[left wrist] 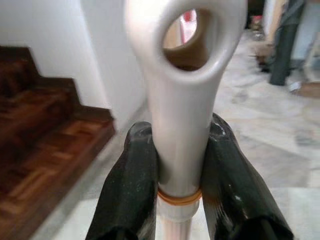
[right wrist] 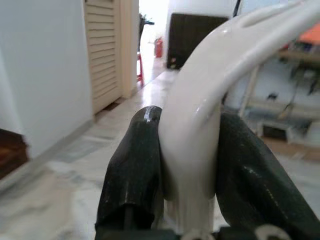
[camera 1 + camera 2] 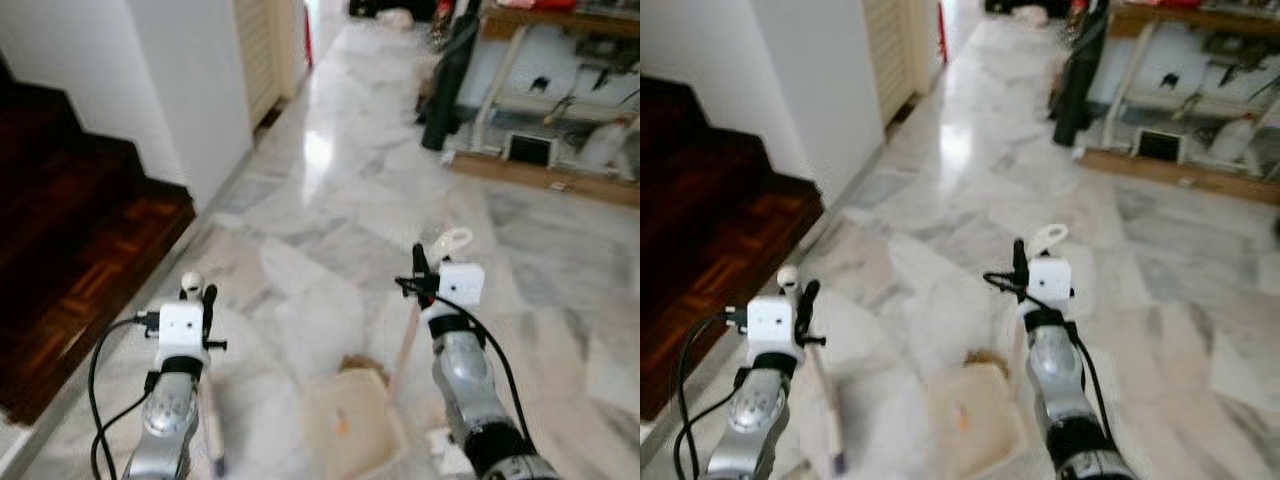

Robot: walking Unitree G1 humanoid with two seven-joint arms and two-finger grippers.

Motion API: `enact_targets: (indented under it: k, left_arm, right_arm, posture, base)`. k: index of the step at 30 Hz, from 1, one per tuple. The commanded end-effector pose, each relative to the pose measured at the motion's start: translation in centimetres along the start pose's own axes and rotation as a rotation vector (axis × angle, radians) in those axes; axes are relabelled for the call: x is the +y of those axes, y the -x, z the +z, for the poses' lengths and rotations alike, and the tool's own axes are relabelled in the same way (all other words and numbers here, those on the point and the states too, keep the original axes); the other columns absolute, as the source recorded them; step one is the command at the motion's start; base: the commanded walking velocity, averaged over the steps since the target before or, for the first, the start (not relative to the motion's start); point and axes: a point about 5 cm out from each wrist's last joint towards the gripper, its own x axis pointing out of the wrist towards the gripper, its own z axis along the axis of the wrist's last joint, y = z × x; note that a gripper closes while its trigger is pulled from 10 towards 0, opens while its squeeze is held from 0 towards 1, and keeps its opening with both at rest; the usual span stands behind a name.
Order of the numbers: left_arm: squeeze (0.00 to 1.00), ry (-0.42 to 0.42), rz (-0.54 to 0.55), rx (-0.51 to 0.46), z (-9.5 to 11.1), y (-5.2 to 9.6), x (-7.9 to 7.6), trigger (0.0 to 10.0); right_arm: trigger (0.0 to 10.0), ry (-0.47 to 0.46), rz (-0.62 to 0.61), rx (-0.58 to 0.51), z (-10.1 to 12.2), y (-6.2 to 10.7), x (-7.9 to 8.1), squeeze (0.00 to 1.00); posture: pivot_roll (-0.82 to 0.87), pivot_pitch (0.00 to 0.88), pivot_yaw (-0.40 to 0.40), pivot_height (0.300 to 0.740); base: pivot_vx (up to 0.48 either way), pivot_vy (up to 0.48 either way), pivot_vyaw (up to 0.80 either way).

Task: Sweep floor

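My left gripper (image 3: pixel 200 296) is shut on the white broom handle (image 3: pixel 191 283), just under its looped end (image 1: pixel 186 60); black fingers (image 1: pixel 131 185) press on both sides of it. The broom stick (image 3: pixel 212 420) runs down toward the floor by my left arm. My right gripper (image 3: pixel 421 272) is shut on the curved white dustpan handle (image 3: pixel 452 241), squeezed between its fingers (image 2: pixel 134 165). The beige dustpan (image 3: pixel 352 425) rests on the marble floor between my arms. A small brownish clump of debris (image 3: pixel 362 366) lies at its far edge.
Dark wooden stairs (image 3: pixel 70 230) rise on the left beside a white wall (image 3: pixel 190 90) and a louvred door (image 3: pixel 260 50). A wooden shelf unit (image 3: pixel 560 100) and a dark upright bag (image 3: pixel 450 80) stand at the far right.
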Motion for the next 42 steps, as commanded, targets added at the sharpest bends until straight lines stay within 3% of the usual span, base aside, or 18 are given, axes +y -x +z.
enact_targets:
  k: [1,13,25,31,42]
  left_arm:
    - [0.0,-0.021,0.004,-0.05,0.91,-0.35,0.28,10.0]
    - [0.0,-0.019,0.008,-0.056,1.01,-0.31,0.37,10.0]
    - [0.0,-0.013,0.013,-0.051,1.01,-0.23,0.47,10.0]
    - [0.0,-0.012,0.015,-0.054,1.03,-0.23,0.5,10.0]
    - [0.0,-0.015,0.014,-0.05,0.97,-0.17,0.54,10.0]
  right_arm:
    - [10.0,-0.022,-0.008,-0.058,1.25,-0.65,0.16,0.0]
    - [10.0,-0.024,-0.019,-0.094,2.04,-0.99,0.09,0.0]
    - [10.0,0.03,0.013,-0.108,2.08,-0.65,0.55,0.0]
    - [10.0,0.006,-0.007,-0.095,1.93,-0.57,0.26,0.0]
    - [10.0,0.002,-0.019,-0.089,1.84,-0.54,0.18,0.0]
  posture:
    - [0.12,0.058,-0.004,0.74]
    - [0.12,0.061,-0.004,0.74]
    - [0.12,0.066,-0.004,0.74]
    - [0.12,0.067,-0.003,0.74]
    - [0.12,0.07,-0.003,0.74]
  base:
    - [0.281,0.0,-0.8]
    - [0.279,0.0,-0.8]
    - [0.305,0.128,0.2]
    - [0.303,0.283,0.4]
    - [0.0,0.0,0.0]
